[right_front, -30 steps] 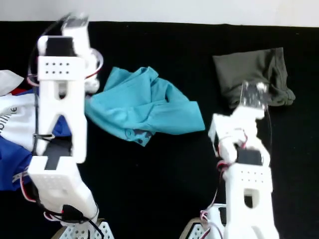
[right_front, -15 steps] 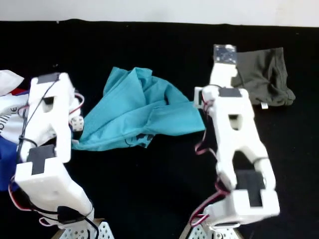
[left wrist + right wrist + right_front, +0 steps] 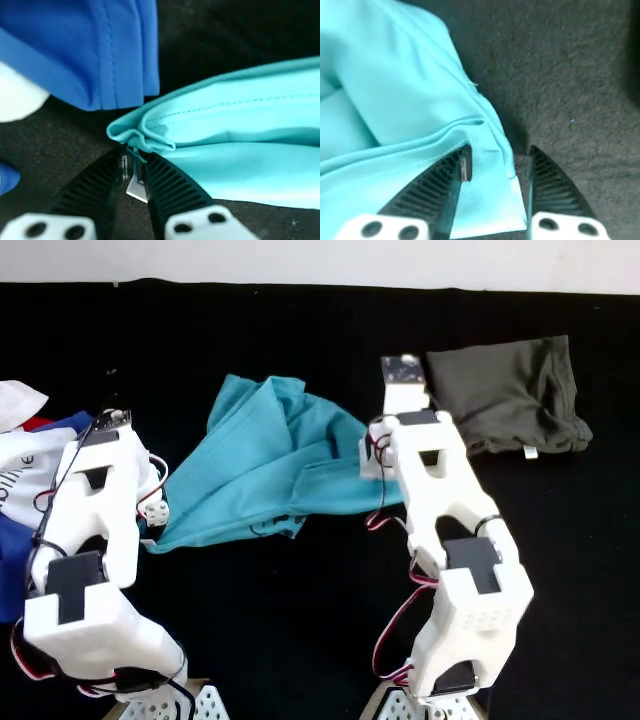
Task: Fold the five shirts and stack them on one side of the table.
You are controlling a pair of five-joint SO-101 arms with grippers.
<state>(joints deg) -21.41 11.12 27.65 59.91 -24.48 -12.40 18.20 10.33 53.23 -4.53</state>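
Note:
A teal shirt (image 3: 275, 465) lies crumpled in the middle of the black table (image 3: 300, 620). My left gripper (image 3: 135, 162) is shut on a bunched corner of the teal shirt (image 3: 240, 135) at its left end. My right gripper (image 3: 495, 167) is open, its fingers (image 3: 547, 185) straddling the right corner of the teal shirt (image 3: 395, 100). A folded dark olive shirt (image 3: 515, 395) rests at the back right. A heap of blue, white and red shirts (image 3: 25, 480) lies at the left edge, and the blue shirt (image 3: 90, 45) sits beside the left gripper.
The left arm (image 3: 90, 540) stands over the heap at the left. The right arm (image 3: 450, 540) stretches from the front toward the table's middle. A pale wall (image 3: 320, 260) runs behind the table's far edge.
The left arm drew back toward the front, pulling the teal shirt's left end out flatter. The right arm swung left from the olive shirt to the teal shirt's right corner.

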